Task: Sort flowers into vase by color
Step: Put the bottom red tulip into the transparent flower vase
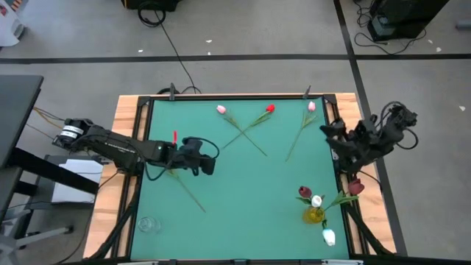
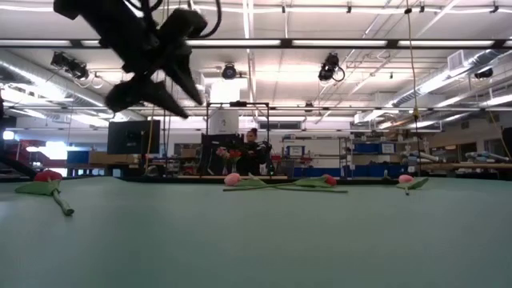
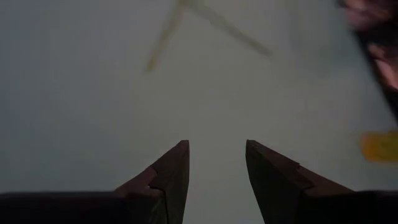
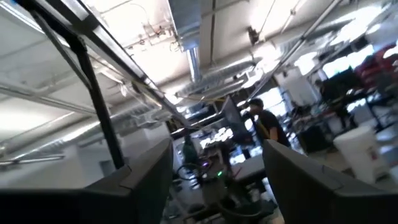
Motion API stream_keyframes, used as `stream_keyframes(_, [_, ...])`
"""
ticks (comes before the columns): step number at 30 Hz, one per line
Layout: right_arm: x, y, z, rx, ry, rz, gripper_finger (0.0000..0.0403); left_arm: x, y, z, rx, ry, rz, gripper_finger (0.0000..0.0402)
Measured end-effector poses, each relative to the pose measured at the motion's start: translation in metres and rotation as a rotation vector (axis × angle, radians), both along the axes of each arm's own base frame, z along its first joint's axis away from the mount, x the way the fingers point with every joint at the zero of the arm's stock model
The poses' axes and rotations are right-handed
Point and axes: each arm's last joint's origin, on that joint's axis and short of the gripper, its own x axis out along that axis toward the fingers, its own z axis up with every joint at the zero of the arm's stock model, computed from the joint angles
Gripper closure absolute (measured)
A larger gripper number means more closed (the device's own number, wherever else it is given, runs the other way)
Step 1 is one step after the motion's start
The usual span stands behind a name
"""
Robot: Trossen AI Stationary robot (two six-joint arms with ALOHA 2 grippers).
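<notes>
Here, your yellow vase (image 1: pixel 315 215) near the mat's right edge holds four tulips, two maroon, two white, while a clear empty glass (image 1: pixel 147 224) stands at the front left corner. You have four flowers loose: a pink tulip (image 1: pixel 221 110) crossed with a red tulip (image 1: pixel 270 109), another pink one (image 1: pixel 311 106), and a fourth (image 1: pixel 174 138) beside your left gripper (image 1: pixel 207 157), whose jaws are parted, empty. Your right gripper (image 4: pixel 214 180), spread wide, holds nothing, raised off the table's right edge.
</notes>
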Motion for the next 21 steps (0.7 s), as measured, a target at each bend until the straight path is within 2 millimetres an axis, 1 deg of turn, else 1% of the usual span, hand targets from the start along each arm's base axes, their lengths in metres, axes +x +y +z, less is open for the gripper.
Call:
stream_keyframes(2, [0.008,0.003,-0.005,0.018,0.034,0.028,0.0148,-0.008,-0.003,-0.006,-0.108,0.041,0.123,0.0239])
stream_keyframes(5, [0.023,0.009,-0.013,0.055,0.097,0.063,0.0149,-0.018,-0.017,-0.015,-0.248,0.085,0.263,0.0239])
stream_keyframes(11, [0.057,0.015,-0.033,0.134,0.208,0.103,0.0149,-0.041,-0.043,-0.024,-0.374,0.168,0.469,0.0239])
stream_keyframes(12, [0.062,0.015,-0.035,0.140,0.223,0.112,0.0149,-0.043,-0.045,-0.025,-0.376,0.184,0.472,0.0239])
stream_keyframes(14, [0.071,0.013,-0.040,0.151,0.249,0.143,0.0149,-0.046,-0.047,-0.026,-0.392,0.225,0.460,0.0239])
stream_keyframes(17, [0.085,0.010,-0.043,0.158,0.309,0.192,0.0149,-0.051,-0.044,-0.030,-0.362,0.318,0.479,0.0239])
stream_keyframes(21, [0.101,0.005,-0.040,0.150,0.369,0.258,0.0149,-0.059,-0.035,-0.035,-0.316,0.450,0.541,0.0239])
